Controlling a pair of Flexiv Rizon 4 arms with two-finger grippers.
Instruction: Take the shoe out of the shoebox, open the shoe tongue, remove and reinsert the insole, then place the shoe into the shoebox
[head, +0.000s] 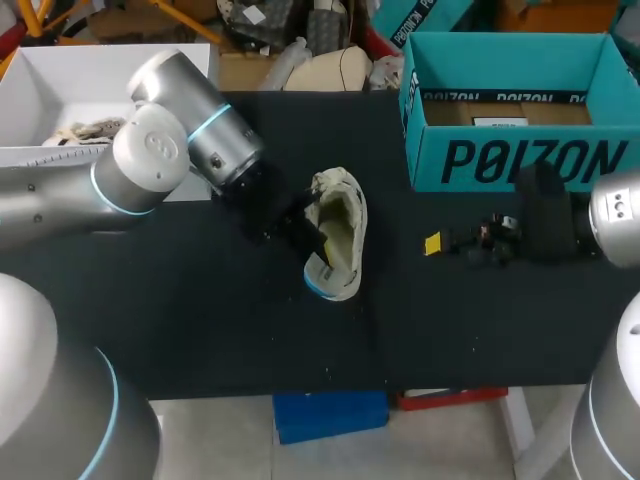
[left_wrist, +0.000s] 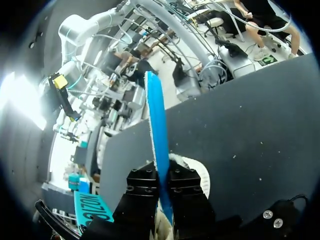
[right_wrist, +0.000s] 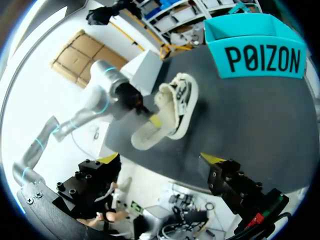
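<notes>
One cream low-top shoe (head: 335, 235) is parked mid black table (head: 200, 320), outside the teal cardboard shoebox (head: 520, 160); its blue-backed insole (left_wrist: 157, 125) is pinched by the left pincer (left_wrist: 160, 180), right pincer (right_wrist: 160, 160) is held spread wide

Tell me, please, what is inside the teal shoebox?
A brown cardboard layer and a white slip show inside the teal shoebox; the shoe lies outside on the table. Its near wall covers the front of the floor.

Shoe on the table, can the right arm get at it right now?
Probably yes: only bare table lies between the right fingers and the shoe, though the left fingers hold its insole.
</notes>
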